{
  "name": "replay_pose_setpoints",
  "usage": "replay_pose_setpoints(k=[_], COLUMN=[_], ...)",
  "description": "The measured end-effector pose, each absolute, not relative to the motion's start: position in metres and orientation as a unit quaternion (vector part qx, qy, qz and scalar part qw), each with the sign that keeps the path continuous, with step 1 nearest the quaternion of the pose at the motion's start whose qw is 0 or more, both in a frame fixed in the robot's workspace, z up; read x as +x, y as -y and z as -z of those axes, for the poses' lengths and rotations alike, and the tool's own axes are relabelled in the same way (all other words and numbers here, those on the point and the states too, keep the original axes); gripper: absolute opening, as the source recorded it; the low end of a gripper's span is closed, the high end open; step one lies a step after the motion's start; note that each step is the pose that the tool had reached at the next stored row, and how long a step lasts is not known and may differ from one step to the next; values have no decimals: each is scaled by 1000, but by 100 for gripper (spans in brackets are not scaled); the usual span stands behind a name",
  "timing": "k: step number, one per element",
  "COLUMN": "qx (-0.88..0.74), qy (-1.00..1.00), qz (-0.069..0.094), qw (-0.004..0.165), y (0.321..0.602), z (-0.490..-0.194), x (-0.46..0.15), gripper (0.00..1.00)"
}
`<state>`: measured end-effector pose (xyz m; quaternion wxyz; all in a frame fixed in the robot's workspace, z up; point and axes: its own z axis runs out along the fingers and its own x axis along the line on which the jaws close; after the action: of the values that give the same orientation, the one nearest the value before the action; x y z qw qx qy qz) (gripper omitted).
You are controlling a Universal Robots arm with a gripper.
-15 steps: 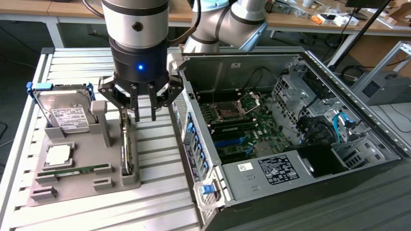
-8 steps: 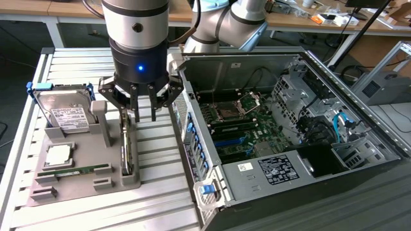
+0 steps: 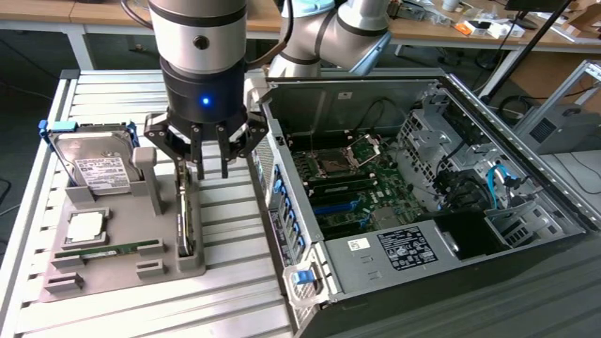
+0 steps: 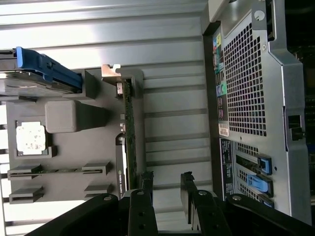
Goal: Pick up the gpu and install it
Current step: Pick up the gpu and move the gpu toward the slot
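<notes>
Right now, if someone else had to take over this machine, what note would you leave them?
Gripper: open, empty, hovering over the grey holder, nearest the gpu.
Gpu: standing on edge in its holder slot, not gripped.
Computer case: open, beside the holder on the exterior view's right.
Done: nothing picked up yet.
Left: the pick-up and the install.

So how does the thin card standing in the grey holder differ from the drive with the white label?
The gpu is thin and stands on edge in a slot; the hard drive is thick and propped up, label showing. The hard drive carries blue side clips; the gpu shows none. Both rest in the grey holder.
</notes>
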<state>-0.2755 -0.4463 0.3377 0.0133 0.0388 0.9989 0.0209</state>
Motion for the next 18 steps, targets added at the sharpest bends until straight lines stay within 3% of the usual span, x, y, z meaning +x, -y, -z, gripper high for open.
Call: replay_pose_setpoints(k=[18], qx=[39], qy=[-999], qz=[-21], qw=[13], y=[446], z=[-334], x=[-275], gripper=[36])
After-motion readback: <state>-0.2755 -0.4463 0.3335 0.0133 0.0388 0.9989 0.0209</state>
